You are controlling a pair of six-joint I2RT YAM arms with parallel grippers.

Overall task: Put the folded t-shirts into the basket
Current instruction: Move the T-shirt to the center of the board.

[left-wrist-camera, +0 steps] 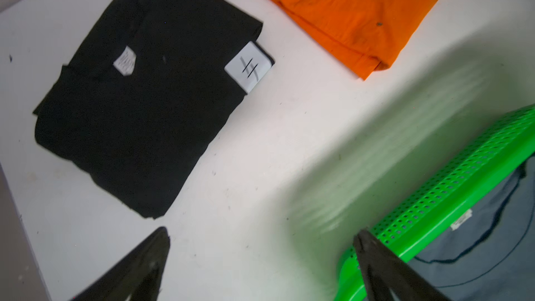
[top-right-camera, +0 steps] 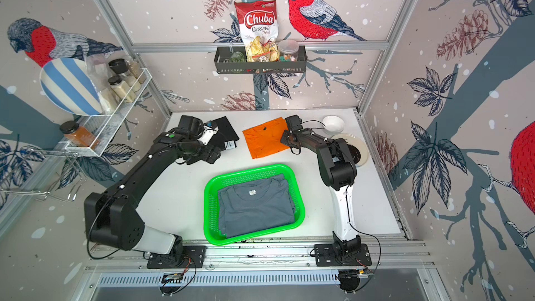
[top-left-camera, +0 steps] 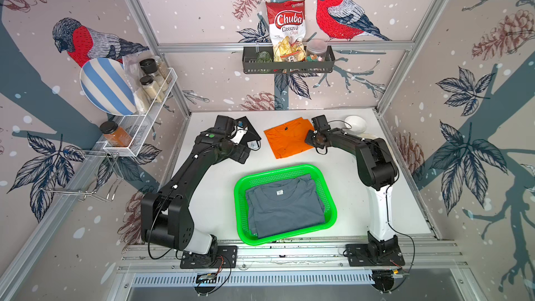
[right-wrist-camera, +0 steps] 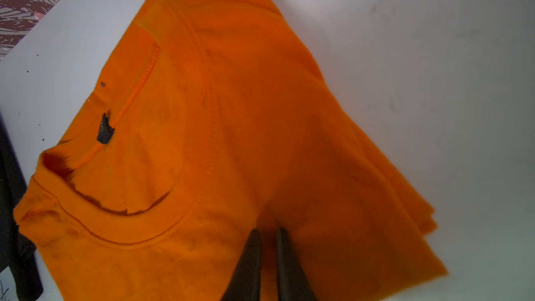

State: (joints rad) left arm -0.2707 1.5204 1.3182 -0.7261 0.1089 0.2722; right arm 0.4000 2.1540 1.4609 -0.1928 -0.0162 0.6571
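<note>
The black shirt point(left-wrist-camera: 139, 105) lies flat on the counter point(left-wrist-camera: 260, 169) at the left. It is not in the basket point(top-left-camera: 239, 212) yet. The left fingers point(left-wrist-camera: 147, 259) are wide apart and hold nothing. They hang over bare counter between the black shirt and the basket. In the left wrist view one finger looks very close to the green rim. If that arm swings low, it might bump the basket and push it. The basket sits right at the front edge of the counter, so a hard push could tip it.

Next comes the orange shirt point(right-wrist-camera: 231, 111). It lies on the counter at the back, behind the basket. The right fingers point(right-wrist-camera: 250, 262) are almost together and pinch a small ridge of orange cloth near the shirt's right side. I think this is the grab before the lift. They may have only the top layer. Then the shirt could open up as it rises, hang down long and flop over the rim. The cloth could also slip out, because the bite is small.

Now the things that hold stuff. The rack point(top-left-camera: 136, 131) on the left wall holds a striped plate point(top-left-camera: 107, 88) and some jars point(top-left-camera: 152, 82). The basket holds the grey shirt point(top-left-camera: 285, 212), folded flat, and it covers most of the bottom. The shelf point(top-left-camera: 289, 66) on the back wall holds a chips bag point(top-left-camera: 285, 27) and a clear jar. The bowl point(top-left-camera: 355, 124) at the back right looks empty.
</note>
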